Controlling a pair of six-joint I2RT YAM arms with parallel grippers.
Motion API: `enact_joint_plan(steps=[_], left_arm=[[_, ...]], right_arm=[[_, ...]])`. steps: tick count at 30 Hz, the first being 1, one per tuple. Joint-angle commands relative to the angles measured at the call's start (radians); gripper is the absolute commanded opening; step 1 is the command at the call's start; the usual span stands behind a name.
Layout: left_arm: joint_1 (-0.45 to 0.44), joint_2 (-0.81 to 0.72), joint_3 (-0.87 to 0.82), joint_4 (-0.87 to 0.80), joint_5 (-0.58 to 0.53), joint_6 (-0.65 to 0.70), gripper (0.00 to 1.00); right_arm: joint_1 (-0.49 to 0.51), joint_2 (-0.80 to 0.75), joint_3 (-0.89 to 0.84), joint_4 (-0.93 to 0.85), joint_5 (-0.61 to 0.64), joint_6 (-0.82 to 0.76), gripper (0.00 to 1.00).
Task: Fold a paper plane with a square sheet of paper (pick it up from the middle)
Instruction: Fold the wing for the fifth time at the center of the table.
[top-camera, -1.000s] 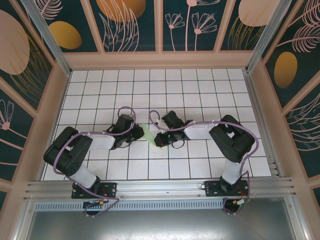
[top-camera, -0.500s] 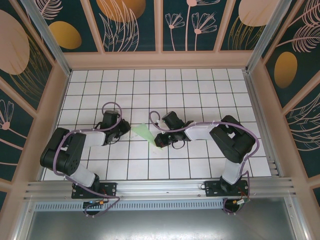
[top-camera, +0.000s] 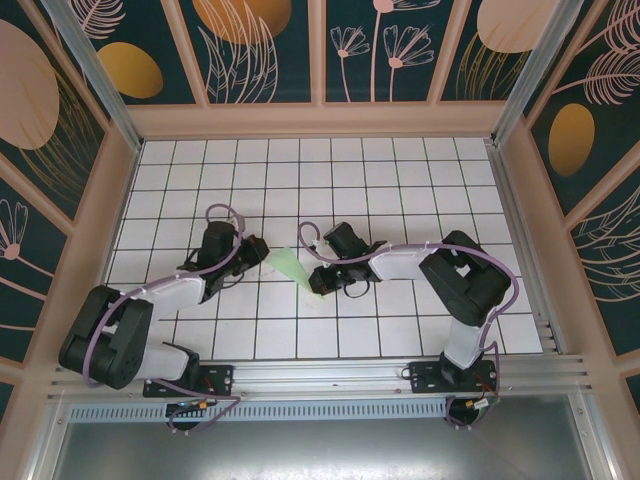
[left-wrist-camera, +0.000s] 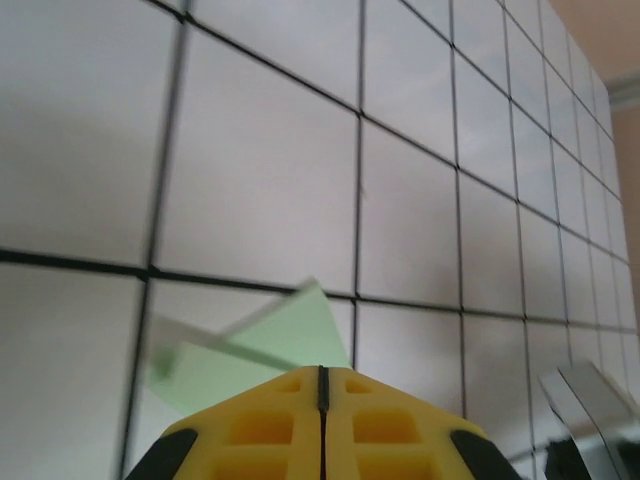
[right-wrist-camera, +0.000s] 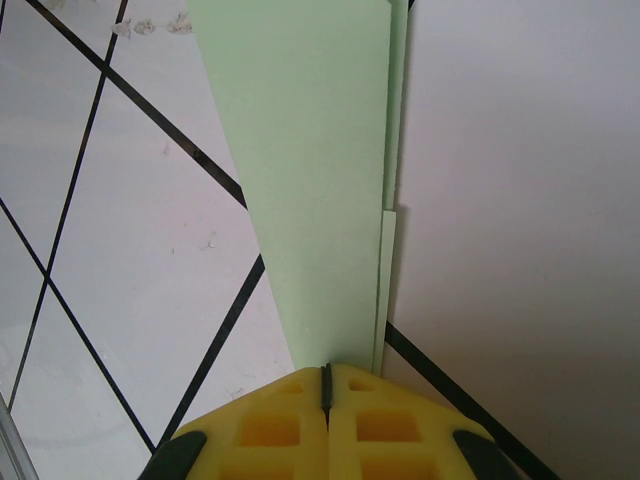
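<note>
Near the middle of the white-tiled desk (top-camera: 400, 180), between the two arms, lies the paper plane (top-camera: 290, 268), a slim pale green wedge. Its wide end points toward the far left and its narrow end toward the near right. It spans the black grid lines of the tiles.

From above, the right hand (top-camera: 317, 284) sits at the narrow near end of the plane, with its arm bent back toward its base at the near right edge. Seen from the right wrist, the yellow fingertips (right-wrist-camera: 290, 400) are pressed together and the green paper (right-wrist-camera: 310, 180) runs straight out from the seam between them, so this hand is clamped on the plane. A second layer shows along the paper's right edge, with a small step partway down.

The left hand (top-camera: 260, 252) lies low over the desk just beside the wide end of the plane, its forearm stretched out from the near left. Seen from the left wrist, its yellow fingertips (left-wrist-camera: 270, 420) are together with only a thin dark seam between them. The green paper (left-wrist-camera: 255, 350) shows just past the tips, one edge lifted and blurred. I cannot tell whether the tips grip the paper or merely touch it.

Purple cables (top-camera: 225, 212) loop along both arms.
</note>
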Motion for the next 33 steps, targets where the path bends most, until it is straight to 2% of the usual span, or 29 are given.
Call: enact_joint_plan(steps=[1, 10, 20, 24, 33], left_arm=[[-0.045, 0.050, -0.006, 0.056, 0.054, -0.021, 0.07], [-0.077, 0.218, 0.004, 0.145, 0.069, -0.054, 0.03], [-0.077, 0.242, -0.002, 0.060, -0.012, -0.016, 0.01], [-0.076, 0.261, -0.001, 0.066, -0.006, -0.013, 0.00], [-0.077, 0.279, -0.002, 0.067, -0.004, -0.017, 0.00]], right_arm=[[0.002, 0.041, -0.027, -0.168, 0.087, 0.007, 0.00], [-0.008, 0.004, -0.022, -0.131, 0.043, 0.022, 0.00], [-0.007, -0.067, 0.076, -0.053, -0.033, 0.037, 0.00], [0.000, -0.020, 0.119, 0.001, -0.059, 0.055, 0.00], [0.023, 0.124, 0.219, 0.000, -0.061, 0.044, 0.00]])
